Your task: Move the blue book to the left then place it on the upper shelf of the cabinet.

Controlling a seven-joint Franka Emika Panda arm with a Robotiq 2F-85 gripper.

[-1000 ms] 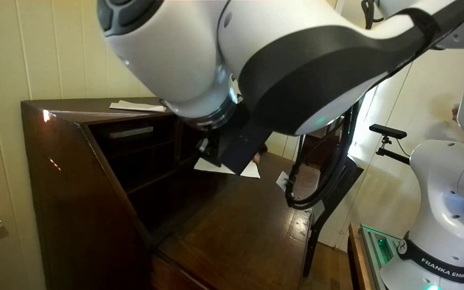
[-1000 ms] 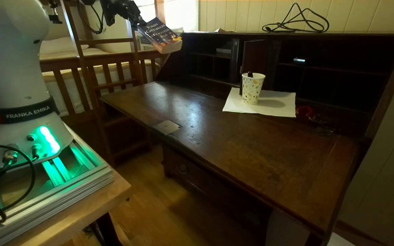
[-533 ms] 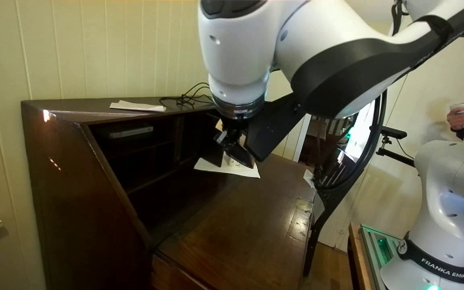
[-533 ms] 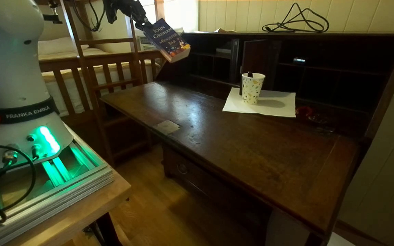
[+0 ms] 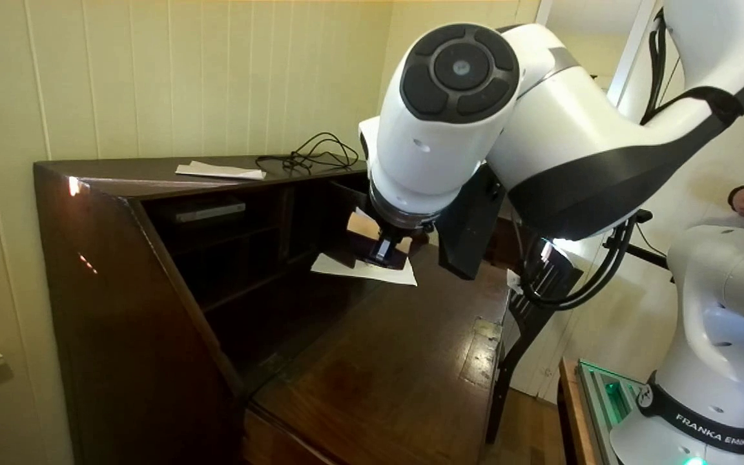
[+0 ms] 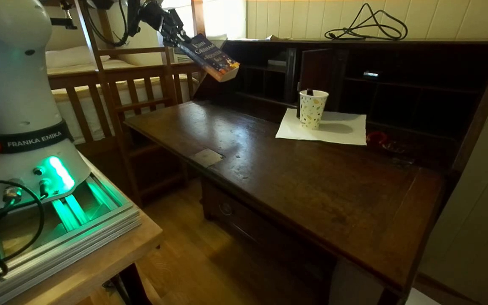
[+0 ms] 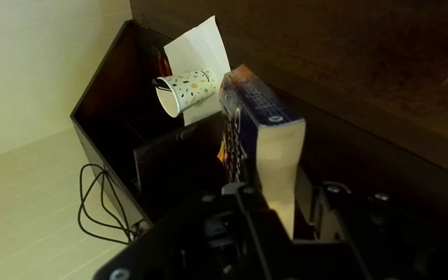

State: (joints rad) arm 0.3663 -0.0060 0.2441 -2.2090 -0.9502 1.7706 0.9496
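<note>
We see the pincer [image 7: 277, 181] gripping the blue book [image 6: 211, 57], which hangs tilted in the air, higher than the table [image 6: 307, 182]. On the table we see a patterned cup [image 6: 312, 111] on white paper [image 6: 345, 135]; a cord [image 5: 298, 159] lies atop the cabinet [image 5: 120, 290].

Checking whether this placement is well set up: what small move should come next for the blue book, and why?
I'd probably level the blue book a little before carrying it toward the upper shelf: in the wrist view the gripper is closed on it, but in an exterior view it slants downward in mid-air, while the shelf looks level.
</note>
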